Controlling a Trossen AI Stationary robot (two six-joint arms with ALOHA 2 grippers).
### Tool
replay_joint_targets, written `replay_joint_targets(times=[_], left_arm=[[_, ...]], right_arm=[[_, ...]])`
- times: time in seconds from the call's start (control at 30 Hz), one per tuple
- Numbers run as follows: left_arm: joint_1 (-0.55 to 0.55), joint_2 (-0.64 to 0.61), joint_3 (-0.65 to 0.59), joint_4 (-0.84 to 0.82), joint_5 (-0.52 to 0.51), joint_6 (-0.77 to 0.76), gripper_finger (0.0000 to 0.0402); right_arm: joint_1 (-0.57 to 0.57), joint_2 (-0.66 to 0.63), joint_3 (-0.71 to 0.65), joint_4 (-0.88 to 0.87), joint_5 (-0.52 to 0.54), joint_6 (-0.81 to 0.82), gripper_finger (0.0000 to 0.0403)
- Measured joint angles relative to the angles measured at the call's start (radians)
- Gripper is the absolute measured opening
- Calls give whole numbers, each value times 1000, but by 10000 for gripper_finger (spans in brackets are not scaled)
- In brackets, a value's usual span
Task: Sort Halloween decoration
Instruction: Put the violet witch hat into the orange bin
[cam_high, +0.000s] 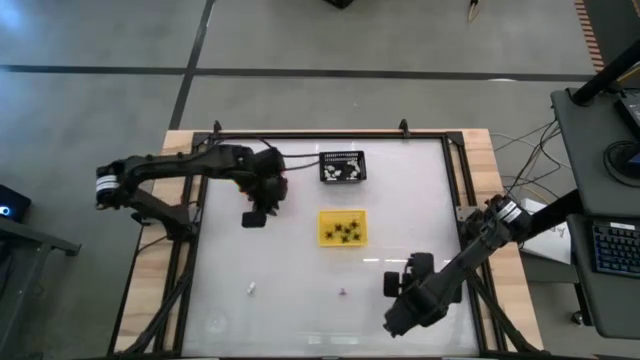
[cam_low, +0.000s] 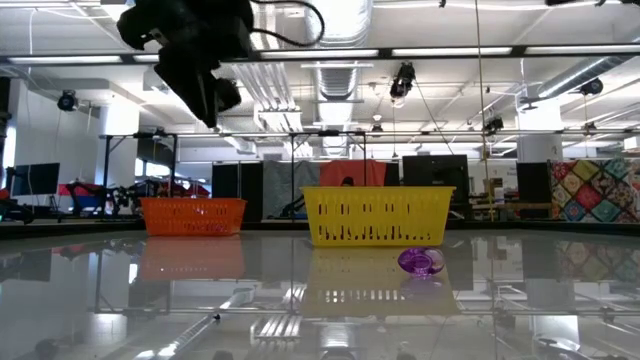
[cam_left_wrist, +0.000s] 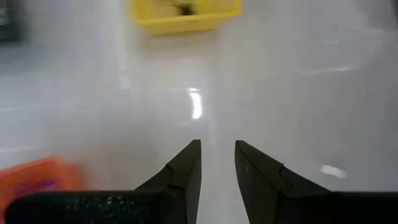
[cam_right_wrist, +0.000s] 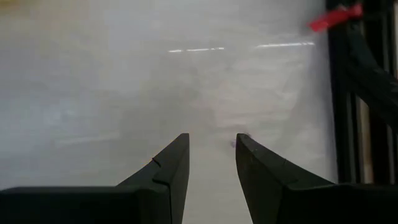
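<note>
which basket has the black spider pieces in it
The yellow basket at the table's middle; black pieces lie inside it. The black basket beyond it holds white pieces instead.

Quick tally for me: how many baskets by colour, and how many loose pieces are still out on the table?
Black basket: 1
Yellow basket: 1
Orange basket: 1
Loose white piece: 1
Loose purple piece: 1
Total: 3 baskets and 2 loose pieces, 5 things. The pieces already inside the baskets are too small to count.

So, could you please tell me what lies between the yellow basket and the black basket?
In the high view, only bare table lies between the yellow basket and black basket.
</note>
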Motion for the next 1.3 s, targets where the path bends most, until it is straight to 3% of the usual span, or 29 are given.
replay_joint_targets(times=[0.17,0.33,0.53,1.3], left_arm=[[0,-83,-4,7,-111,-39,80],[0,-154,-4,7,-112,-61,80],[0,-211,-4,7,-112,-73,80],[0,-155,-3,6,-113,-73,80]], right_arm=[[15,0,-70,55,-42,22,121],[22,0,-162,189,-51,25,121],[43,0,-266,281,-171,63,121],[126,0,-409,432,-243,67,114]])
